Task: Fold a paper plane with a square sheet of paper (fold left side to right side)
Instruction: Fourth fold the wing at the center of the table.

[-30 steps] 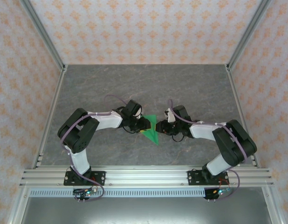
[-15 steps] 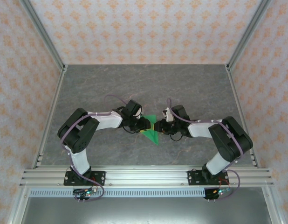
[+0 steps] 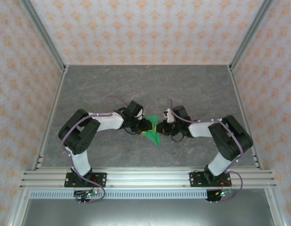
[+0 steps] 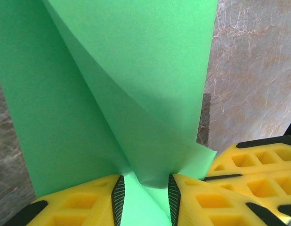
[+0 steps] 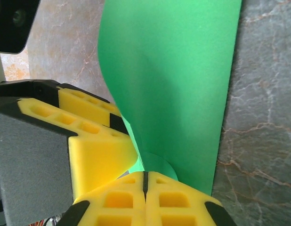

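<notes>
Where the right claw [image 5: 145, 173] meets the work, we note its two yellow fingers pressed flat together. They look to nip the curled lower edge of the thin bright green sheet of paper [image 5: 178, 70]. On the left claw [image 4: 145, 188] the fingers stand part-way apart, with gathered layers of the sheet running down into the gap. Whether those pads truly bite, we cannot tell. The two claws sit tip to tip, just beside each other.

The sheet is creased into a pointed wedge. One flap stands up between the claws, and the point lies on the table toward the arm bases.

We judge the sheet very light and limp, and slick against rubber pads. It will likely buckle or tear if the claws pull against each other. The best hold is probably at an edge or corner near a crease, where doubled layers give some stiffness.

The grey marbled table top [image 3: 183, 89] looks flat and matte. Pale walls with an orange pattern [image 3: 145, 28] close three sides. An aluminium rail [image 3: 145, 176] carries the arm bases.
</notes>
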`<action>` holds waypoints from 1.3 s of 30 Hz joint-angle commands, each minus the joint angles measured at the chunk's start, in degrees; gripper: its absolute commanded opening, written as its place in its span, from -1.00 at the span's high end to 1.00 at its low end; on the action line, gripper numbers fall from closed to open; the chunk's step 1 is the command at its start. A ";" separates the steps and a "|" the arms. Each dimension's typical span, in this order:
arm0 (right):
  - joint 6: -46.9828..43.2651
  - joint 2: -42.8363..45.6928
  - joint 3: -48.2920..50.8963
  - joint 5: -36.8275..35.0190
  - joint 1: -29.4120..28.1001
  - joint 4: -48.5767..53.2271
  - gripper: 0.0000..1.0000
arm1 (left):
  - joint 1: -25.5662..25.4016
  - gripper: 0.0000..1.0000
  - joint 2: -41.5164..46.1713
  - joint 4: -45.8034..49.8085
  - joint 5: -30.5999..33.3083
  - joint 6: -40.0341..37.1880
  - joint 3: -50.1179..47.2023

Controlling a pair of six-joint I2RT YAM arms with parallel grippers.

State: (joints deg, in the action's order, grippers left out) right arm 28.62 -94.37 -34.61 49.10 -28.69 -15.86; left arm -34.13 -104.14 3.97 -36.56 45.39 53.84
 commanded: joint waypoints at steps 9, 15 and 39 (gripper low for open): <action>-4.44 0.24 -2.60 -6.82 0.08 6.97 0.93 | 0.04 0.34 0.43 0.88 1.85 -0.74 -0.46; -5.13 0.02 -2.92 -8.00 0.09 8.35 0.94 | 0.09 0.33 0.34 0.92 1.73 -0.83 -0.33; -8.55 -4.23 -3.62 -11.83 -0.91 15.67 0.94 | 0.09 0.35 4.56 1.17 0.48 -1.09 0.97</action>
State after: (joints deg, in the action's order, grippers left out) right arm 22.00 -95.53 -38.39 41.80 -28.82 -5.43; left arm -34.13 -103.20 4.03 -36.58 45.34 53.84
